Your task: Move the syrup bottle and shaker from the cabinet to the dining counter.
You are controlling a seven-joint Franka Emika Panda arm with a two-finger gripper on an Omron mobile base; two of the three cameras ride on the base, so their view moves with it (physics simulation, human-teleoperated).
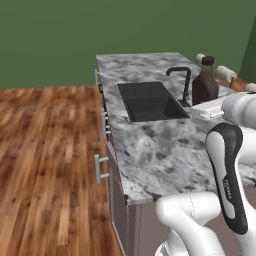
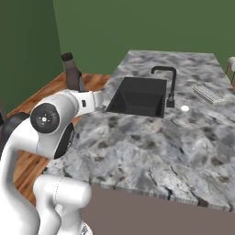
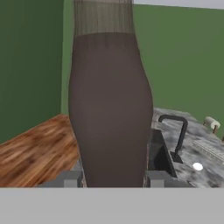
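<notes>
The syrup bottle [image 1: 205, 84] is dark brown with a dark cap and stands upright in the air, with my gripper [image 3: 113, 179] shut on its lower body. In the hand view the bottle [image 3: 109, 109] takes up the middle, a fingertip [image 3: 70, 179] at each side of its base. The right base view shows the bottle [image 2: 72, 71] above my white hand [image 2: 89, 101], by the near-left side of the dining counter [image 2: 151, 142]. The marbled dining counter [image 1: 160, 150] carries a black sink [image 1: 150, 102] and a black faucet [image 1: 185, 80]. The shaker and the cabinet are out of view.
A pale ridged tray [image 2: 209, 94] and a small white disc [image 2: 185, 108] lie on the counter right of the faucet [image 2: 170, 82]. Stools [image 1: 226, 73] stand at the right side. Drawer handles [image 1: 100, 168] line the counter's side above the wooden floor [image 1: 45, 165].
</notes>
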